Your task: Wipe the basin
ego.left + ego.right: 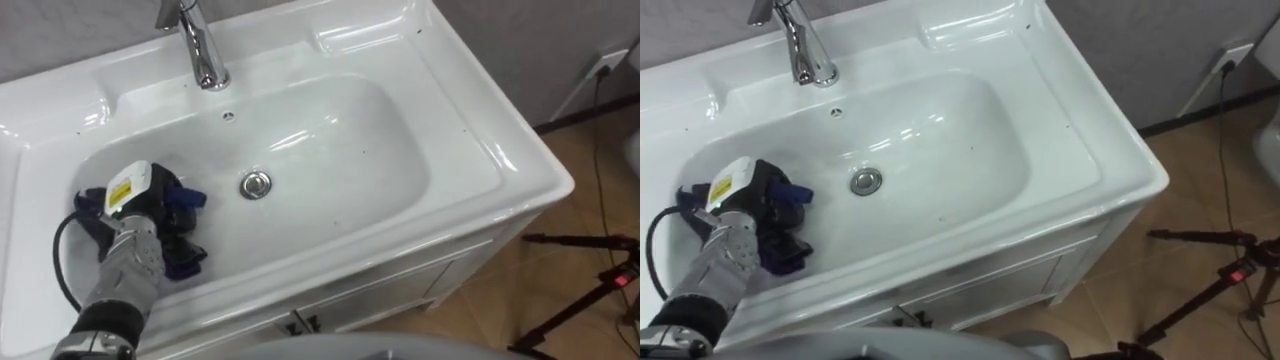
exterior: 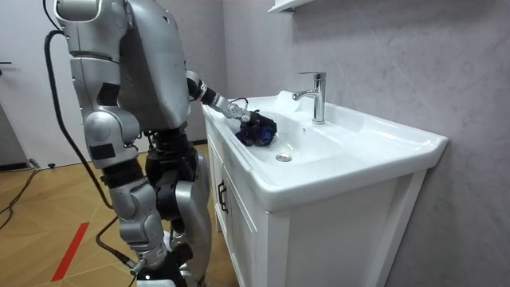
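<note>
White basin (image 1: 380,150) holds the left robot hand (image 1: 140,215), curled round a cloth (image 1: 186,200); a loose grip might let it slip toward the drain (image 1: 256,184).

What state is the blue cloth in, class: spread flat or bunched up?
Bunched up: the cloth sits crumpled in the left hand inside the basin.

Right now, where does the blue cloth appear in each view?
Left eye view: blue cloth in the basin's left end, left of the drain.
Right eye view: blue cloth lower left, again left of the drain.
Room view: blue cloth at centre, up-left of the drain.
Shared landmark: the drain.
</note>
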